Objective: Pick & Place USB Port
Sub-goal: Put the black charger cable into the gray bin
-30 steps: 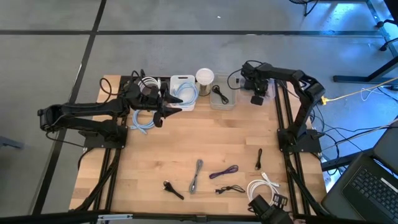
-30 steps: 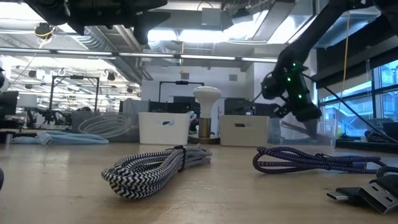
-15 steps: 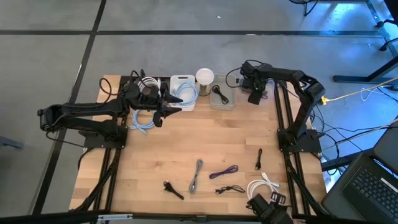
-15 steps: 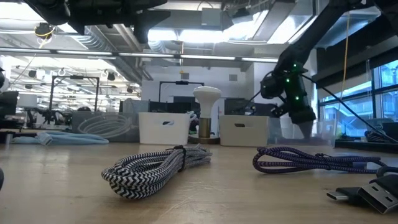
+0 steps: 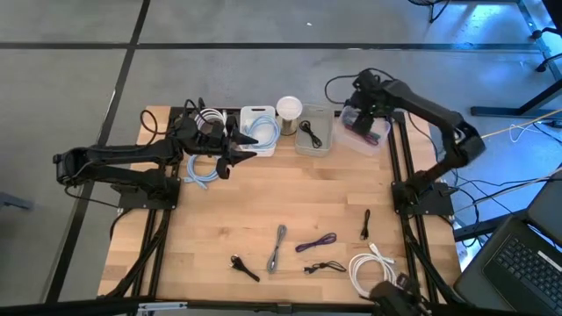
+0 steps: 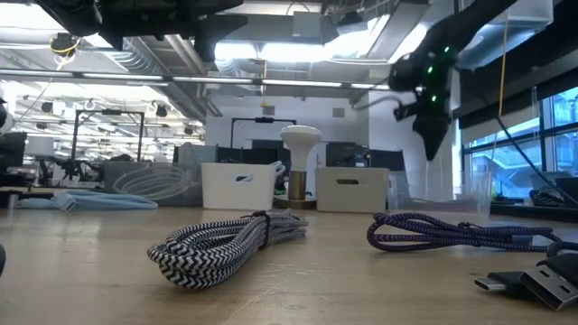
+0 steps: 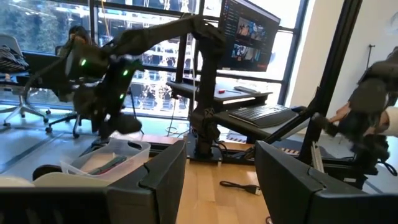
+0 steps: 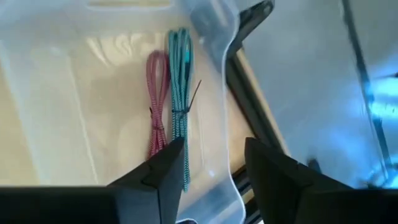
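My right gripper hangs open above the clear bin at the table's far right corner, touching nothing. On the bin's floor lie a red cable and a teal cable, side by side. My left gripper is open and holds nothing; it hovers beside the white bin at the far left. Several more USB cables lie on the near half of the table: a zigzag grey one, a purple one, black ones and a white coil.
A clear bin with a black cable and a round white lamp stand between the two outer bins. A white coil and a light blue cable lie under the left arm. The table's middle is bare wood.
My right gripper has risen out of the far right bin and drawn a little toward the far edge. The cable that hung from it a second ago now lies on the bin's floor.
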`<state>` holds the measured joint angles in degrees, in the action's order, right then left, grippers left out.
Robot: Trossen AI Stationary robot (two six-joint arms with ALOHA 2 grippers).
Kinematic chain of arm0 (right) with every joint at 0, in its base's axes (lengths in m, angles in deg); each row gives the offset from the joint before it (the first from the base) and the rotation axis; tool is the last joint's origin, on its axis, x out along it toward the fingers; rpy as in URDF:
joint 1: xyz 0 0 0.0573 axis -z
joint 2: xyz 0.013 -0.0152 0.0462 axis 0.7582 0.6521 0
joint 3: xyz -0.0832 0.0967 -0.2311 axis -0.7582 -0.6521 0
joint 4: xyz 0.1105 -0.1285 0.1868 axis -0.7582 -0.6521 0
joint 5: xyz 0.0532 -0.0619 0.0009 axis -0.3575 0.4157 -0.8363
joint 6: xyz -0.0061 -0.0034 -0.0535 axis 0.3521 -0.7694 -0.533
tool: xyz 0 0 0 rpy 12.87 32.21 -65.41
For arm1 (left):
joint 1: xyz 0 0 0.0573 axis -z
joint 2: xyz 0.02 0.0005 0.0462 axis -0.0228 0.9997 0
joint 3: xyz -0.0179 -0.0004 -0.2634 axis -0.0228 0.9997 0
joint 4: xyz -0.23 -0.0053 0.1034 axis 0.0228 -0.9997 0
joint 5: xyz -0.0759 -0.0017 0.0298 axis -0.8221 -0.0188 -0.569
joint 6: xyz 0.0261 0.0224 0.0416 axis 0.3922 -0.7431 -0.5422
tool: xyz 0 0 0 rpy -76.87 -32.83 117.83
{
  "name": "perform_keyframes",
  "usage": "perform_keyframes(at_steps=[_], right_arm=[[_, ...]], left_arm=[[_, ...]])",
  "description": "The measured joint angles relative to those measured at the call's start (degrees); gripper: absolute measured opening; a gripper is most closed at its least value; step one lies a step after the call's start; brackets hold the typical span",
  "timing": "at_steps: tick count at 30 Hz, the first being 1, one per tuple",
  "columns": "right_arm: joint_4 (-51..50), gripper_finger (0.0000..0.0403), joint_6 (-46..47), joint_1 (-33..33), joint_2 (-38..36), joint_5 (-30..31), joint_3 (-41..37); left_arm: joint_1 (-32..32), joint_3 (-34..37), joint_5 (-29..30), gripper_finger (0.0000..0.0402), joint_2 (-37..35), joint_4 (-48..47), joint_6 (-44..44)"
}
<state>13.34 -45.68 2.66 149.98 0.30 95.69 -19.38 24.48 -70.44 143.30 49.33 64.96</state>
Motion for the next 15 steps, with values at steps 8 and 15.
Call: perform_keyframes(at_steps=[8,15], right_arm=[[-7.6,0.0164,8.1,-2.3,-11.6,-18.9,-0.4],[-12.0,0.0164,19.3,-10.1,-20.5,-31.6,-7.0]], left_arm=[[0.1,0.0,0.0,0.0182,0.0,0.0,0.1],[0.1,0.0,-0.1,0.0182,0.0,0.0,-1.7]])
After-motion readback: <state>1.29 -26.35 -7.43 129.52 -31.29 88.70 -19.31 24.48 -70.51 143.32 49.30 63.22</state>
